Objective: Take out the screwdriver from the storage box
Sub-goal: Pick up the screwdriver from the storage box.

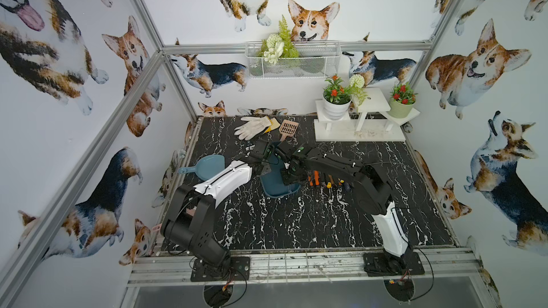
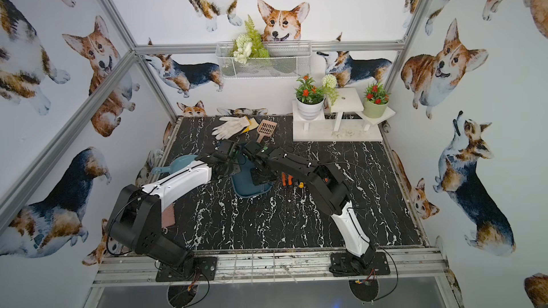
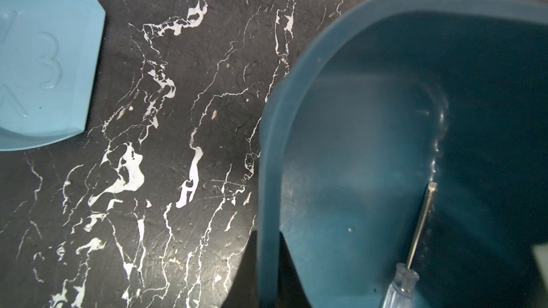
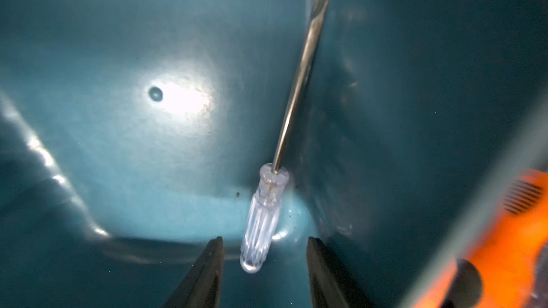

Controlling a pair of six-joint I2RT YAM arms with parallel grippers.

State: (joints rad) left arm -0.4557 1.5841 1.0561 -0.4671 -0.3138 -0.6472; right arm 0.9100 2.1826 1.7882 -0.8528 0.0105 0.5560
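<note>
Both arms meet over the middle of the black marbled surface (image 1: 296, 223), and under them, at the centre of both top views, sits the teal storage box (image 1: 278, 191), mostly hidden, with only its near rounded end showing. The left gripper (image 3: 267, 232) is clenched on the box's rim: in its wrist view one dark finger (image 3: 247, 265) is outside the wall and the other is inside, with the rim pinched between them. The screwdriver (image 4: 264, 217) lies inside the box. It has a clear plastic handle and a thin metal shaft that runs along the crease where the floor meets a side wall. In the left wrist view it shows at the lower right of the frame. The right gripper (image 4: 265, 240) reaches down into the box with its jaws apart, one dark finger (image 4: 212, 262) on each side of the butt of the clear handle. There is a gap on each side, so nothing is grasped yet. Just outside the box wall, at the lower right of the right wrist view, is an orange tool (image 4: 504, 232). A top view shows a few of these tools lined up right of the box. A light blue scoop (image 1: 207, 167) lies left of the box, and white gloves (image 1: 252, 127) and a peach slotted scoop (image 1: 287, 128) lie above it in the frame.
</note>
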